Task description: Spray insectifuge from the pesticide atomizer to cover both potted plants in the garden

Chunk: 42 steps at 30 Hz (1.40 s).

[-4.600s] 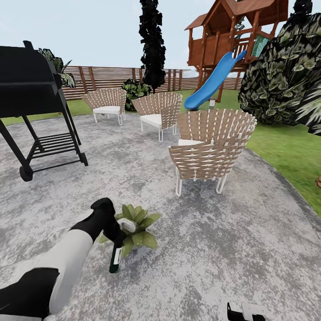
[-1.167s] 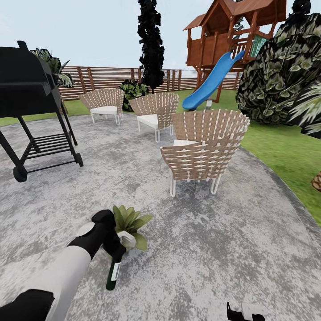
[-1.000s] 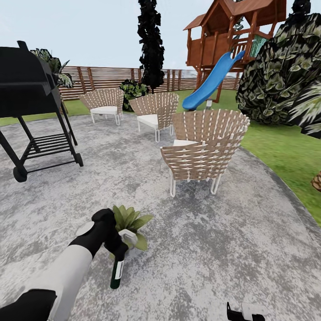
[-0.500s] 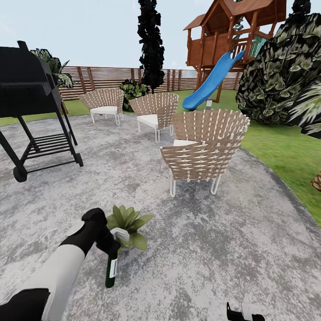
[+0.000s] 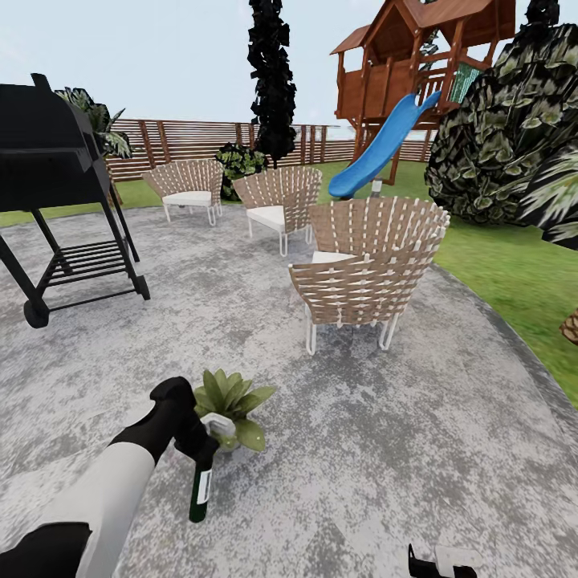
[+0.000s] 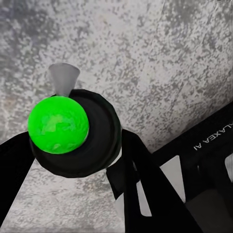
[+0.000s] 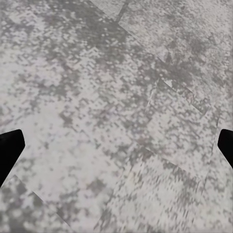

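Head view: left gripper [image 5: 201, 437] jaws clamped on slim dark green pesticide atomizer [image 5: 199, 488].
Atomizer hangs beside low green-leaf potted plant [image 5: 234, 401] on grey stone patio [image 5: 417, 433]; right gripper [image 7: 116, 145] jaws apart.

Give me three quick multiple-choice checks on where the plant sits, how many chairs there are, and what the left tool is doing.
1. Where is the small green-leaved potted plant?
A. on the grey stone patio, in front of the nearest chair
B. on the lawn by the slide
C. on the grill's shelf

2. How many woven tan chairs with white seats stand on the patio?
A. one
B. three
C. five

3. What is the left tool doing?
A. open and empty
B. holding the slim dark green spray bottle with a white label
C. gripping a leaf

Answers: 1 A, the plant's pot rests on the stone, nearer the camera than the closest chair. 2 B, that chair plus two behind it. 3 B, the bottle hangs from the tool beside the plant.
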Tool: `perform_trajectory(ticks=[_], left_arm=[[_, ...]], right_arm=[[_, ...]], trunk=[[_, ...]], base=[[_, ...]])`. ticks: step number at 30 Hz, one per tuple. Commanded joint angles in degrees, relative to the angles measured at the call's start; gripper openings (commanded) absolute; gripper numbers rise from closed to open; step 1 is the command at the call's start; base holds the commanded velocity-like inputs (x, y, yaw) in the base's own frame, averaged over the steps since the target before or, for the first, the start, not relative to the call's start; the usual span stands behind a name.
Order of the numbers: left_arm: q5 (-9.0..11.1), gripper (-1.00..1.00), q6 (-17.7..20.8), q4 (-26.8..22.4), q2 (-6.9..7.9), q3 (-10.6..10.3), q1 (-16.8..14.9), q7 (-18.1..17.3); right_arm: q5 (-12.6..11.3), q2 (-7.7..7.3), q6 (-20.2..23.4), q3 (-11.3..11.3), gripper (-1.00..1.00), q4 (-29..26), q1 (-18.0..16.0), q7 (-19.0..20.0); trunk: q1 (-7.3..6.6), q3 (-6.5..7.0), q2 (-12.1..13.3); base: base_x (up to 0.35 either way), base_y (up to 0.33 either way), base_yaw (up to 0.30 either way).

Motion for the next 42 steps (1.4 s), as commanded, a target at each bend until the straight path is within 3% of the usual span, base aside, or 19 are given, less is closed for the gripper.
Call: perform_trajectory(ticks=[1,4,7,9,12,13,14,17,20,24,29,32,34,35,42], left_arm=[[-0.6,-1.0,0.6,-0.1,-0.17,0.2,-0.1,-0.6],[-0.5,-1.0,0.6,-0.1,-0.74,0.3,-0.5,-0.6],[-0.6,-1.0,0.6,-0.2,-2.3,0.3,-0.7,-0.6],[-0.6,-1.0,0.6,-0.2,-2.32,0.2,-0.7,-0.6],[-0.6,-1.0,0.4,-0.2,-0.48,0.3,-0.6,-0.6],[-0.5,-1.0,0.4,-0.2,1.59,0.4,-0.5,-0.7],[-0.5,-1.0,0.3,-0.2,2.28,0.4,-0.4,-0.8],[-0.5,-1.0,0.1,-0.1,2.78,0.1,-0.1,-0.9],[-0.5,-1.0,0.0,0.4,1.73,0.2,0.0,-0.8],[-0.7,-1.0,0.1,0.6,-1.65,-0.6,0.0,-0.7],[-0.6,-1.0,0.4,0.6,-3.61,-2.1,0.0,-0.7],[-0.7,-1.0,0.3,0.5,-4.01,-2.4,0.0,-0.7],[-0.6,-1.0,0.2,0.4,-3.61,-2.6,0.0,-0.7],[-0.6,-1.0,0.2,0.0,-1.99,-2.5,0.1,-0.7],[-0.6,-1.0,0.3,-0.2,-0.41,-2.2,0.1,-0.6]], right_arm=[[0.6,-0.01,-0.2,-0.3,1.0,0.1,0.0,-0.4],[0.6,-0.01,-0.2,-0.3,1.0,0.1,0.0,-0.4],[0.6,-0.01,-0.2,-0.3,1.0,0.1,0.0,-0.4],[0.6,-0.01,-0.2,-0.3,1.0,0.1,0.0,-0.4],[0.6,-0.01,-0.2,-0.3,1.0,0.1,0.0,-0.4],[0.6,-0.01,-0.2,-0.3,1.0,0.1,0.0,-0.4],[0.6,-0.01,-0.2,-0.3,1.0,0.1,0.0,-0.4],[0.6,-0.01,-0.2,-0.3,1.0,0.1,0.0,-0.4],[0.6,-0.01,-0.2,-0.3,1.0,0.1,0.0,-0.4],[0.6,-0.01,-0.2,-0.3,1.0,0.1,0.0,-0.4],[0.6,-0.01,-0.2,-0.3,1.0,0.1,0.0,-0.4],[0.6,-0.01,-0.2,-0.3,1.0,0.1,0.0,-0.4],[0.6,-0.01,-0.2,-0.3,1.0,0.1,0.0,-0.4],[0.6,-0.01,-0.2,-0.3,1.0,0.1,0.0,-0.4],[0.6,-0.17,-0.2,-0.3,1.0,0.1,0.0,-0.4]], trunk=[[-0.01,-0.05,0.0],[-0.01,-0.05,0.0],[-0.01,-0.05,0.0],[-0.01,-0.05,0.0],[-0.01,-0.05,0.0],[-0.01,-0.05,0.0],[-0.01,-0.05,0.0],[-0.01,-0.05,0.0],[-0.01,-0.05,0.0],[-0.01,-0.05,0.0],[-0.01,-0.05,0.0],[-0.01,-0.05,0.0],[-0.01,-0.05,0.0],[-0.01,-0.05,0.0],[-0.01,-0.05,0.0]], base=[[0.0,0.0,0.0],[0.0,0.0,0.0],[0.0,0.0,0.0],[0.0,0.0,0.0],[0.0,0.0,0.0],[0.0,0.0,0.0],[0.0,0.0,0.0],[0.0,0.0,0.0],[0.0,0.0,0.0],[0.0,0.0,0.0],[0.0,0.0,0.0],[0.0,0.0,0.0],[-0.003,0.0,0.0],[-0.285,0.044,0.0],[-0.223,0.216,0.0]])
